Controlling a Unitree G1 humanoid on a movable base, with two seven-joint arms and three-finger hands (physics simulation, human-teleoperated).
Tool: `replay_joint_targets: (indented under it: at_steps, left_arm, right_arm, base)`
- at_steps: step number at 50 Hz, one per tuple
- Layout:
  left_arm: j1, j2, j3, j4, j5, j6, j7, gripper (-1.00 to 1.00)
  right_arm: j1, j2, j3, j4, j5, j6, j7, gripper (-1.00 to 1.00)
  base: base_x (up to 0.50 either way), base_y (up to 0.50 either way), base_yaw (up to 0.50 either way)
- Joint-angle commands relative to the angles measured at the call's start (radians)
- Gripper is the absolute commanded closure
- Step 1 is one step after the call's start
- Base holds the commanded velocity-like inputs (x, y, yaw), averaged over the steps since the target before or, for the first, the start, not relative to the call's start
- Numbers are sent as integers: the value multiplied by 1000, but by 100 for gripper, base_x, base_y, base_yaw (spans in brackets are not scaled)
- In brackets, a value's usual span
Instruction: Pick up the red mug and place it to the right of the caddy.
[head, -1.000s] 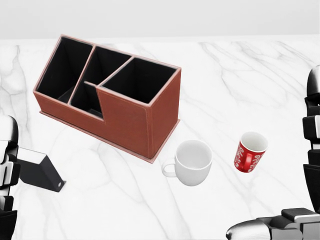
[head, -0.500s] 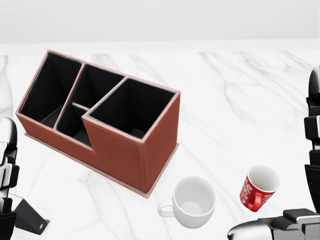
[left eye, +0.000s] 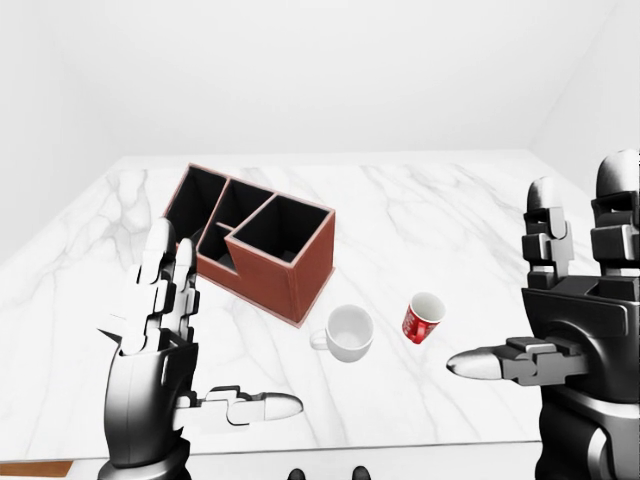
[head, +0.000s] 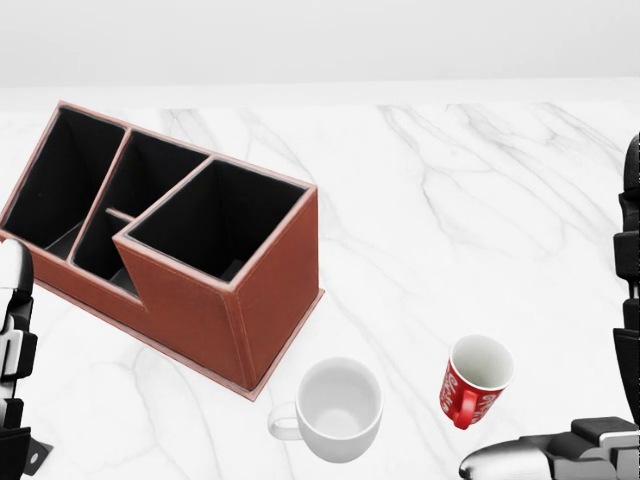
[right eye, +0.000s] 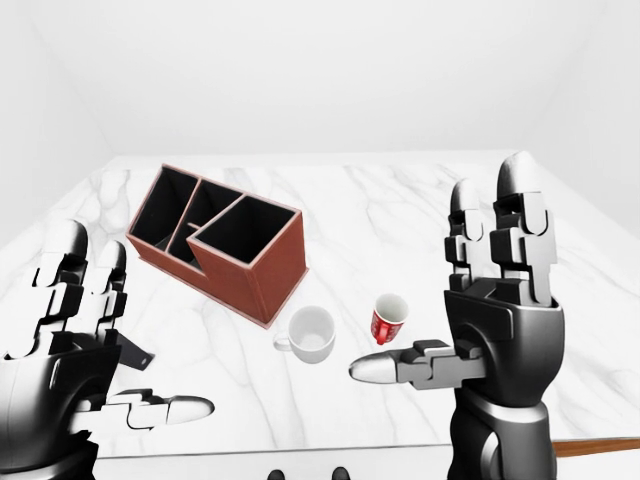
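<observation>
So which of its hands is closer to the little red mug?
The right hand: its thumb hangs just beside the red mug. The left hand hovers far off, beyond the white mug.

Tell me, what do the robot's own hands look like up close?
Both the left hand and the right hand are glossy dark-grey metal with chunky black palms. Each has thick, jointed fingers built of blocky segments, and a thumb ending in a rounded silvery tip. The forearms are smooth dark cylinders. No cables or markings show.

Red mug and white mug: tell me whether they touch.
Apart. The head view shows bare marble between the red mug and the white mug.
</observation>
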Motion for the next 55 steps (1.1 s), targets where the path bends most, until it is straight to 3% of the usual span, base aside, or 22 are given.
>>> replay_joint_targets:
  at_steps: [1,8,15,34,39,43,55]
  left_arm:
    - [4,0,0,0,0,0,1,-100]
    - [3,-1,3,0,-1,0,-1,-100]
    - [4,0,-4,0,4,0,1,-100]
    - [3,1,-3,0,4,0,2,-100]
    - [5,2,-9,0,8,0,3,-100]
    - [2,0,2,0,-1,0,0,-100]
    - [5,-2,1,0,2,0,0,-100]
  right_arm:
    - [6,-1,18,-18,-8,0,6,-100]
    - [35,4,38,-16,-44,0,46,-100]
    - [9,4,28,-1,-30,0,6,-100]
    - [21,5,6,-21,15,0,29,-100]
    - [41,6,33,-17,-26,0,60,-100]
    - [18,5,31,11,-34,0,23,-100]
    - [0,6,-23,-21,65,0,-4,-100]
  base:
    - [0,0,0]
    - [18,0,0]
    - [45,0,0]
    - [1,0,0]
    - [46,-12,0]
    - [46,-3,0]
    - [0,-4,0]
